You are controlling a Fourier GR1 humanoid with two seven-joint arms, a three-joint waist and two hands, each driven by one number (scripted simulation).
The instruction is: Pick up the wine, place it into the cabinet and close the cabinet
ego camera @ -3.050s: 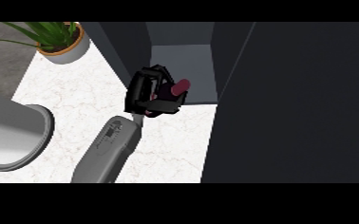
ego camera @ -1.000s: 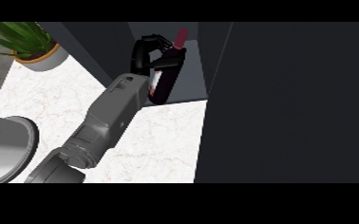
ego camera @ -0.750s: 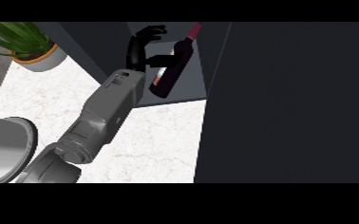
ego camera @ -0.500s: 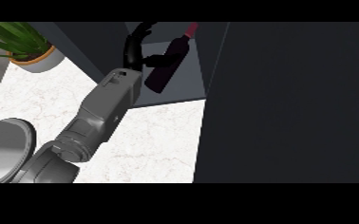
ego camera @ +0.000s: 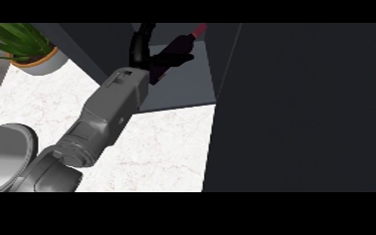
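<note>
One hand in view, left hand (ego camera: 143, 55) reaching into open dark grey cabinet (ego camera: 180, 87) | dark red wine bottle (ego camera: 175, 55) just right of fingers (ego camera: 140, 42), inside cabinet, long axis tilted, neck up-right | fingers apart, curved beside bottle, contact unclear | dark cabinet door (ego camera: 294, 109) open, well right of fingers | white marble desk (ego camera: 161, 149) below.
</note>
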